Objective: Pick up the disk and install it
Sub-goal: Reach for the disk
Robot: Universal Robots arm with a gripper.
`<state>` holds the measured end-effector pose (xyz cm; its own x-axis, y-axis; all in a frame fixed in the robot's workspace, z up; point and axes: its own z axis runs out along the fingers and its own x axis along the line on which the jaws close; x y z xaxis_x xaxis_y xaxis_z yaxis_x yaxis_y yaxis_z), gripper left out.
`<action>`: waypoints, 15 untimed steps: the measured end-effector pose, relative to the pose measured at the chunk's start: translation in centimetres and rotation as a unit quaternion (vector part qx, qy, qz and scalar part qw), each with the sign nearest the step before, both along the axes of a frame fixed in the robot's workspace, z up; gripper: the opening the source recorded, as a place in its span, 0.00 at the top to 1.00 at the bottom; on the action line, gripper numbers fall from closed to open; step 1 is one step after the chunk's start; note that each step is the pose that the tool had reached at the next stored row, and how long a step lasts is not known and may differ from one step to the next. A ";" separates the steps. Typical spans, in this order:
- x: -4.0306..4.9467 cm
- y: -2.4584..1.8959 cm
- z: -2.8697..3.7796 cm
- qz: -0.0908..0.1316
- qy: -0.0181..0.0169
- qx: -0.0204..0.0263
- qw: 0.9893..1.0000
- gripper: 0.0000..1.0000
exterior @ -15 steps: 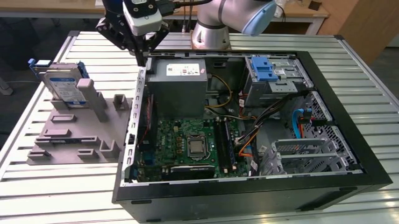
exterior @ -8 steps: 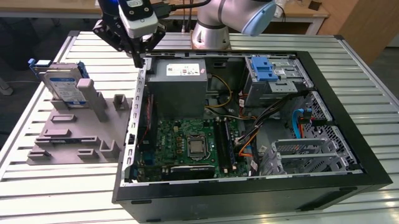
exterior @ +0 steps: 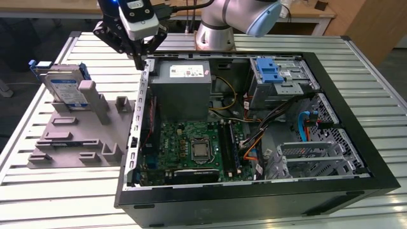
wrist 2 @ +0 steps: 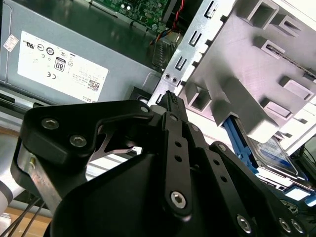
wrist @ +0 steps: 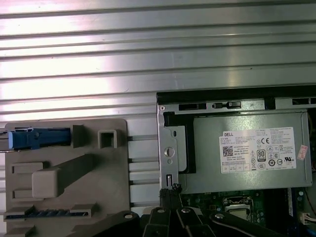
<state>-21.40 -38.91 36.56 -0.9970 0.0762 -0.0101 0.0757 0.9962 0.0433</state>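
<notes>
Black sheet-metal computer case (exterior: pixel 254 202) lies open on its side on the ribbed metal worktop (exterior: pixel 51 200), its dark front wall closest in the exterior view. Inside it sit a green circuit board (exterior: pixel 197 145), a big grey box with a white sticker (exterior: pixel 184 90), bundled coloured cables, perforated grey metal cages along the exterior view's right, and a blue plastic latch piece on a grey metal cage (exterior: pixel 273 71) at the far corner.

A grey plastic fixture (exterior: pixel 76 138) lies just beside the case on the exterior view's left, with a narrow strip of worktop between them and bare ribbed worktop around its other edges.

The flat silver-grey disk with a blue-and-white label and blue plastic bracket (exterior: pixel 66 90) stands nearly upright at the far end of that fixture.

The black hand (exterior: pixel 137 61) of the grey robot arm (exterior: pixel 229 19) hangs over the case's silver side wall, near the sticker box's corner. Its fingertips (wrist 2: pixel 170 98) are pressed together with nothing between them. The disk sits lower, apart from the hand, toward the exterior view's left.
</notes>
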 end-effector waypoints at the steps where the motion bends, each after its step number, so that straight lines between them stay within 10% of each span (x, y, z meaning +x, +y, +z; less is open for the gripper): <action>1: -0.02 0.00 -0.01 0.000 0.000 0.000 1.000 0.89; 15: -0.38 0.00 -0.25 0.000 0.001 0.000 1.000 0.89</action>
<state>-21.78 -38.91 36.31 -0.9971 0.0762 -0.0080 0.0758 0.9962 0.0431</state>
